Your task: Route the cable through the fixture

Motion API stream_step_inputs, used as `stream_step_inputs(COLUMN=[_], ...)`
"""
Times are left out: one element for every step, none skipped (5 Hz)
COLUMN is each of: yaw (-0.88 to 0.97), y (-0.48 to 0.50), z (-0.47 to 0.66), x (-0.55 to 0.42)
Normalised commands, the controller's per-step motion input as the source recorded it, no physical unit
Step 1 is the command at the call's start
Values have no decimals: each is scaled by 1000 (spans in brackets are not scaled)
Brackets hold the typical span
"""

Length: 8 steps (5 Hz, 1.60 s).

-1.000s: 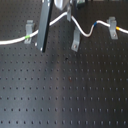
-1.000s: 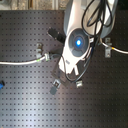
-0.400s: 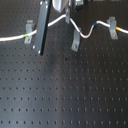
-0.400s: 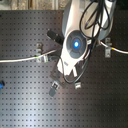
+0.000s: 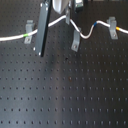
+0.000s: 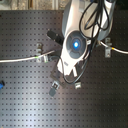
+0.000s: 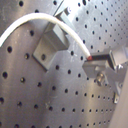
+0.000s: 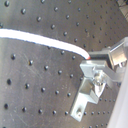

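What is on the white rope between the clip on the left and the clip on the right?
In the first exterior view, between the left clip and the right clip, the cable passes a middle clip. The tool's dark bar hangs there too.

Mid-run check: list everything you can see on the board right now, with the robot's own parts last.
Long thin white flexible cable: one, white with a short green band and a small yellow-orange band; runs across the far part of the board in the first exterior view.
Small grey metal fixture clips: three; at the first exterior view's left, middle, right.
Black perforated metal board: one, underneath everything.
White robot arm with a blue light: one, above the board.
Flat grey gripper: one, shut on the cable.
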Motion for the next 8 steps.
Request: stream_step_inputs(yaw=[46, 251, 294, 377, 320, 0, -109, -34], y=[-12, 44, 15, 11, 1, -99, -77, -35], z=[97, -22, 30, 99, 60, 109, 1, 2], x=[-8, -43, -21, -11, 1, -19, 9, 2])
